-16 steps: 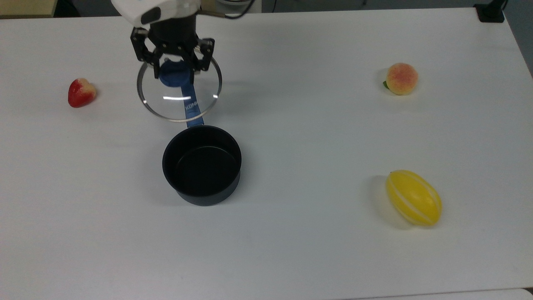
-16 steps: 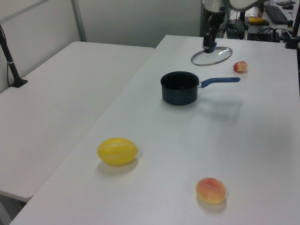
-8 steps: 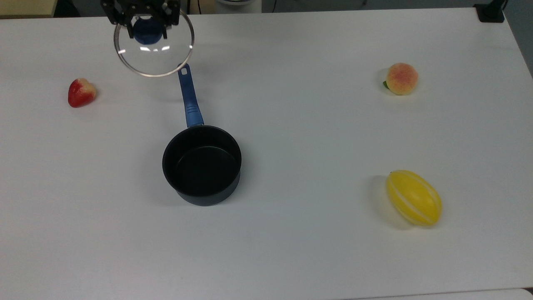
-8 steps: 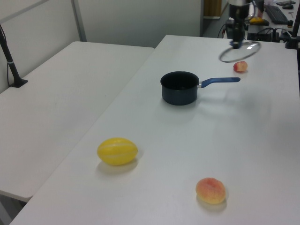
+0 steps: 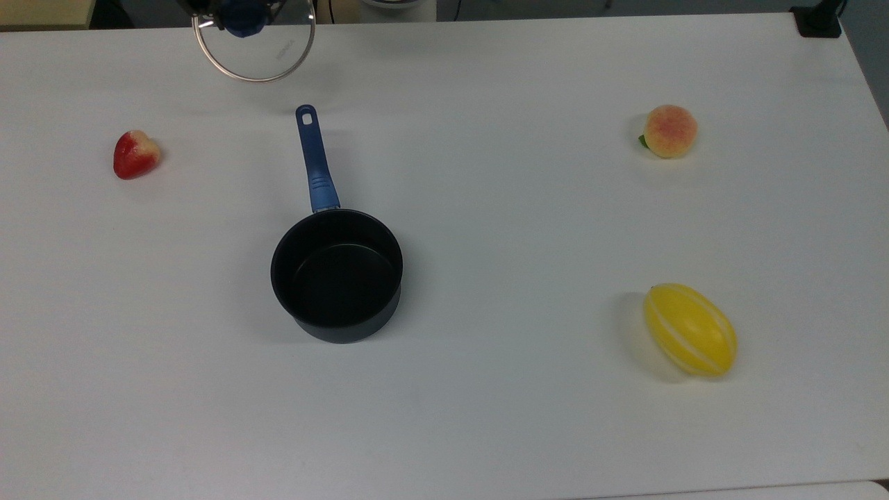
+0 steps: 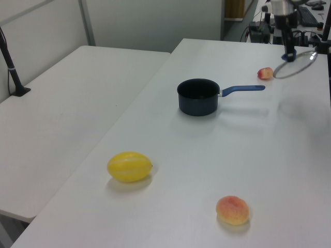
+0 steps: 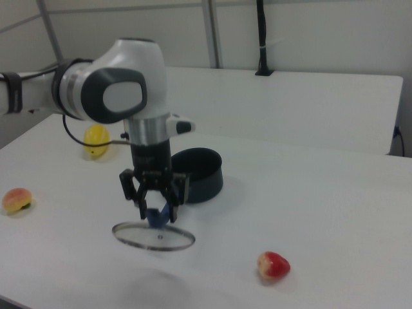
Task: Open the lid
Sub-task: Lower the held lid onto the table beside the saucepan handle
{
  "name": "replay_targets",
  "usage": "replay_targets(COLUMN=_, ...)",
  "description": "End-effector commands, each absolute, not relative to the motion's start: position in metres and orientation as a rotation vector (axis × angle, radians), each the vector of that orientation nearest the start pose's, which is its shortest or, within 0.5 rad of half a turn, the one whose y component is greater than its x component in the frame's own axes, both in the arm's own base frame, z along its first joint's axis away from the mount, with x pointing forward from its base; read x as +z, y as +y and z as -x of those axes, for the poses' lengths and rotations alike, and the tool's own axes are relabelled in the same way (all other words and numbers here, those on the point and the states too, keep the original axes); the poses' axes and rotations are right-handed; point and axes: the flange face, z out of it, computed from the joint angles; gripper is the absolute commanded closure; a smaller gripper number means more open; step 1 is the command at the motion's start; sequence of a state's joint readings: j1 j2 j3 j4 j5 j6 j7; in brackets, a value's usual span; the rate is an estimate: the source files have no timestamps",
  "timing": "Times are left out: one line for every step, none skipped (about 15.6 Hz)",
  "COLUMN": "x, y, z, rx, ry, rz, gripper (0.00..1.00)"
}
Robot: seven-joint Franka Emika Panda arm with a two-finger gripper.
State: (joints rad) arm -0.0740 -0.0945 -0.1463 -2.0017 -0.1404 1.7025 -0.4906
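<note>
At the top edge of the top view, the lid hangs above the table, held by its blue knob in the gripper, whose fingers are closed on the knob. Compared with one second ago, the lid has travelled from above the saucepan handle toward the top view's upper left; since half a second ago it has moved further up, and the handle is now fully uncovered. In the left view the lid has passed beyond the strawberry to the left view's right. The saucepan, strawberry, peach and yellow melon have not shifted. The lid is a round clear glass disc with a metal rim, faint lettering on the glass, tilted slightly in the left view. In the right view it hangs clear of the tabletop.
</note>
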Motion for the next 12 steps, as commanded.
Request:
replay_targets(x=0.455, y=-0.117, z=-0.474, rx=0.367, ry=-0.568, rz=3.129, gripper=0.86)
replay_targets(x=0.445, y=-0.116, z=-0.472, rx=0.379, ry=-0.588, rz=3.135, gripper=0.86)
replay_targets(x=0.434, y=-0.115, z=-0.47, rx=0.382, ry=-0.606, rz=3.139, gripper=0.86)
replay_targets(x=0.426, y=-0.114, z=-0.468, rx=0.363, ry=-0.611, rz=3.144, gripper=0.86)
replay_targets(x=0.421, y=-0.113, z=-0.468, rx=0.339, ry=-0.607, rz=3.152, gripper=0.86)
replay_targets(x=0.413, y=-0.111, z=-0.467, rx=0.328, ry=-0.609, rz=3.154, gripper=0.86)
replay_targets(x=0.405, y=-0.109, z=-0.465, rx=0.315, ry=-0.612, rz=3.156, gripper=0.86)
replay_targets(x=0.398, y=-0.104, z=-0.466, rx=0.28, ry=-0.617, rz=3.164, gripper=0.86)
replay_targets(x=0.391, y=-0.099, z=-0.466, rx=0.239, ry=-0.607, rz=3.177, gripper=0.86)
replay_targets(x=0.385, y=-0.097, z=-0.468, rx=0.191, ry=-0.583, rz=3.192, gripper=0.86)
replay_targets(x=0.376, y=-0.093, z=-0.469, rx=0.112, ry=-0.553, rz=3.211, gripper=0.84)
replay_targets(x=0.37, y=-0.09, z=-0.468, rx=0.056, ry=-0.517, rz=3.224, gripper=0.84)
